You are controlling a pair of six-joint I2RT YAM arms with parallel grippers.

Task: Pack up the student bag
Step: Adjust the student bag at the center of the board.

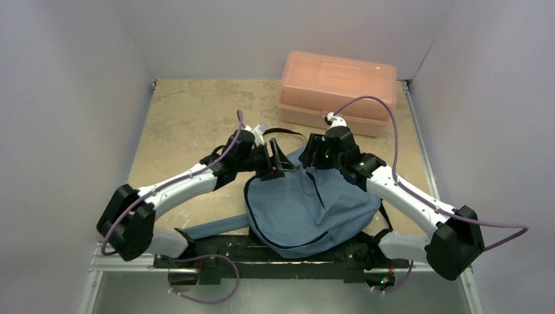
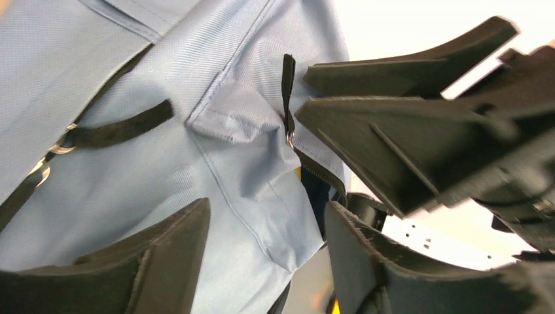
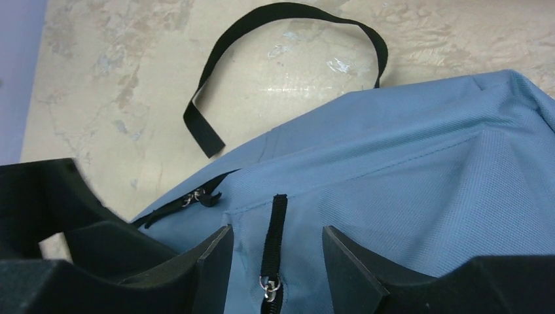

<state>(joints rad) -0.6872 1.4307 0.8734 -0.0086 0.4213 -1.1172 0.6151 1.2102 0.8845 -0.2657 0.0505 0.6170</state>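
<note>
The student bag (image 1: 307, 209) is blue-grey fabric lying flat at the table's near middle. My left gripper (image 1: 275, 160) is at the bag's far-left top edge. In the left wrist view my left gripper (image 2: 265, 242) is open, with a fold of bag fabric (image 2: 249, 196) between the jaws, not pinched. My right gripper (image 1: 313, 154) is at the bag's top, close beside the left one. In the right wrist view my right gripper (image 3: 275, 261) is open and straddles a black zipper pull (image 3: 275, 235) with a metal ring. The bag's zipper is partly open (image 2: 317, 173).
A rigid salmon-pink plastic box (image 1: 337, 88) stands at the back right of the tan table (image 1: 190, 118). The bag's black carry loop (image 3: 288, 13) lies on the table beyond the grippers. A wide blue shoulder strap (image 1: 213, 229) runs left at the near edge. Grey walls enclose the table.
</note>
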